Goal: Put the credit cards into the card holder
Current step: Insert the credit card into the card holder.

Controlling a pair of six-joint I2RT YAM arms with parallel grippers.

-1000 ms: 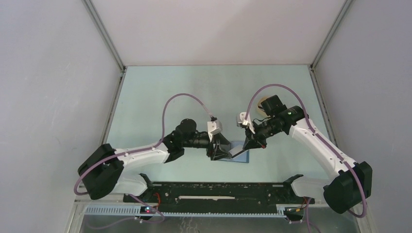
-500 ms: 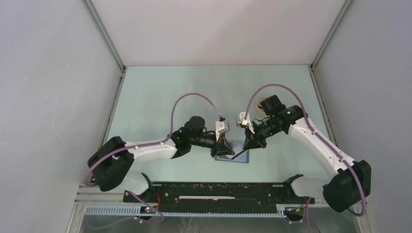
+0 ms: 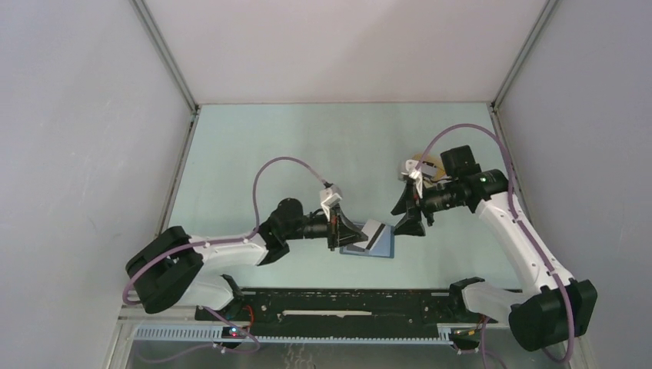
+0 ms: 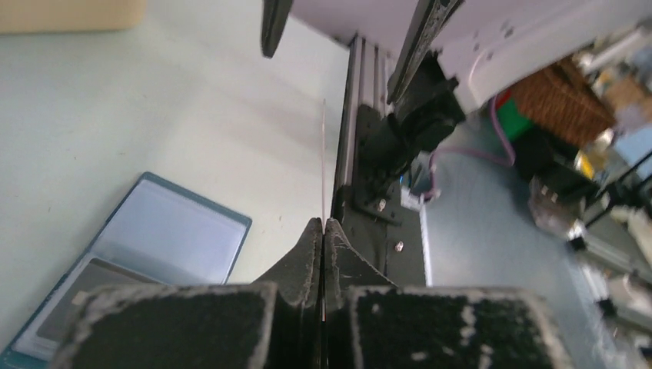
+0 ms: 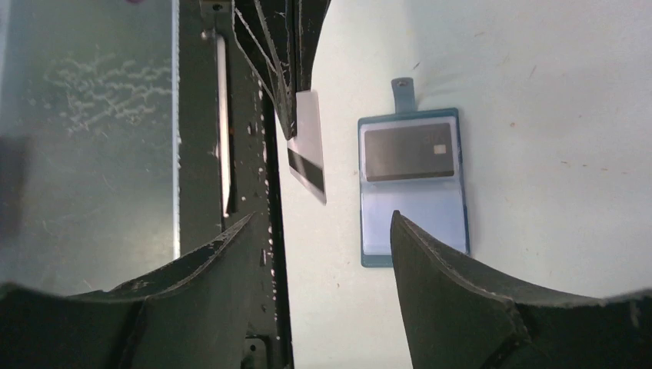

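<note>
The card holder lies open and flat on the table, a grey credit card in one of its slots. A white credit card with a dark stripe hangs above the holder. My left gripper is shut on it, and in the left wrist view the card shows edge-on as a thin line rising from the closed tips. My right gripper stands open and empty, pulled back to the right of the card holder in the top view.
A beige roll of tape sits behind the right wrist, its edge showing in the left wrist view. The black rail with the arm bases runs along the near table edge, close to the card holder.
My left gripper has shut on the striped card. My right gripper has opened, let the card go and drawn back to the right. The left arm has shifted slightly left.
</note>
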